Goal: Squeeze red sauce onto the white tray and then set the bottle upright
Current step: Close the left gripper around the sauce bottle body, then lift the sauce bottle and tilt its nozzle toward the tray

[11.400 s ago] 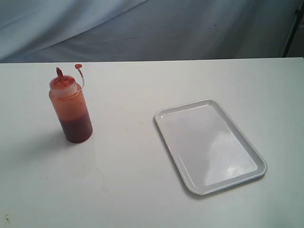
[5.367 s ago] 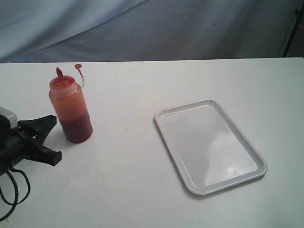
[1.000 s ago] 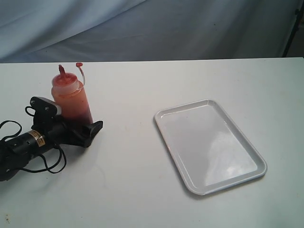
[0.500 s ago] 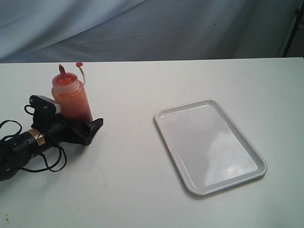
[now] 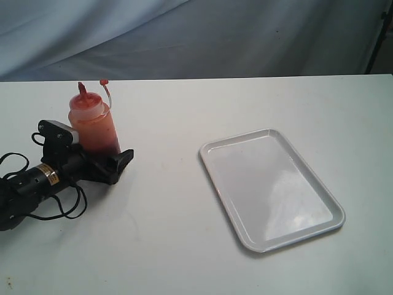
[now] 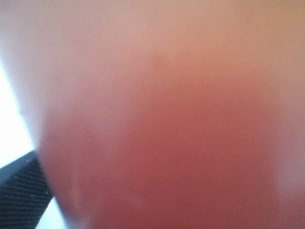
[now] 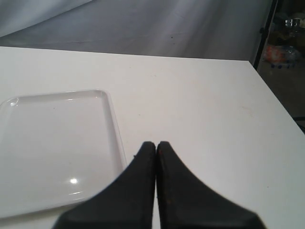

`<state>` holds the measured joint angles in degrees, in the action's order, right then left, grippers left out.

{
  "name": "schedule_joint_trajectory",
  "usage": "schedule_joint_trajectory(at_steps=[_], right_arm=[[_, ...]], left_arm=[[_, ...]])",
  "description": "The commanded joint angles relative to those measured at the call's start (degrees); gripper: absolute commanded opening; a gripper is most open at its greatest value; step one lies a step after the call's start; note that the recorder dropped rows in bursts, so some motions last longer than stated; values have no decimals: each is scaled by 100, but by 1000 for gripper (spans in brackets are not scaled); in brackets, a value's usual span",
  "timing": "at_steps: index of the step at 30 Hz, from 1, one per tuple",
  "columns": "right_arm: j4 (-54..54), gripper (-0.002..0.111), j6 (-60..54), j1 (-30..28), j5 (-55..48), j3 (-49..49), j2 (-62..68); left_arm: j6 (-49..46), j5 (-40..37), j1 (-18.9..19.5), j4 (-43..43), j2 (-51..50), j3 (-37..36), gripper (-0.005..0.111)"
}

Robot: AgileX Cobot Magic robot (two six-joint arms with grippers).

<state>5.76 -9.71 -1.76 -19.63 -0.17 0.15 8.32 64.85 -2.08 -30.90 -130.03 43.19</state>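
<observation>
Left gripper [image 5: 103, 152] spread round bottle [image 5: 92, 123] base, unclamped; right gripper [image 7: 156, 145] pinched shut, empty. Nozzle [image 5: 81, 91] uncapped: hard clamp cld squirt sauce [image 5: 99, 138] on table [image 5: 184, 246], not white tray [image 5: 212, 150].

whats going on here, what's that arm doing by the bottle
The left gripper lies low over the table with its jaws open around the foot of the bottle, which stands upright and is not yet lifted. The tray has no sauce on it. The right gripper is shut, holds nothing, and hovers beside the tray's edge.
</observation>
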Motion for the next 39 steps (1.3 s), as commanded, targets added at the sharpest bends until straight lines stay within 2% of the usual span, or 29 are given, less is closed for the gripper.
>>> schedule_joint_trajectory(at_steps=[1, 5, 8, 10, 16, 17, 18, 35, 39], right_arm=[[-17, 0, -31, -7, 3, 17, -15], [-17, 0, -31, -7, 3, 17, -15], [-17, 0, -31, -7, 3, 17, -15], [-17, 0, -31, -7, 3, 17, -15], [-17, 0, -31, -7, 3, 17, -15], [-17, 0, -31, -7, 3, 17, -15], [-17, 0, -31, -7, 3, 17, -15], [-17, 0, -31, -7, 3, 17, -15], [-17, 0, -31, -7, 3, 17, -15]], left_arm=[[55, -2, -16, 45, -1, 44, 105], [16, -134, -16, 45, -1, 44, 104], [16, -134, -16, 45, -1, 44, 94], [16, -134, -16, 45, -1, 44, 79], [16, -226, -16, 45, -1, 44, 12], [16, -277, -16, 32, -1, 44, 3], [-26, -352, -16, 22, -1, 44, 0], [-156, -320, -16, 22, -1, 44, 0], [-156, -320, -16, -281, 62, 44, 0]])
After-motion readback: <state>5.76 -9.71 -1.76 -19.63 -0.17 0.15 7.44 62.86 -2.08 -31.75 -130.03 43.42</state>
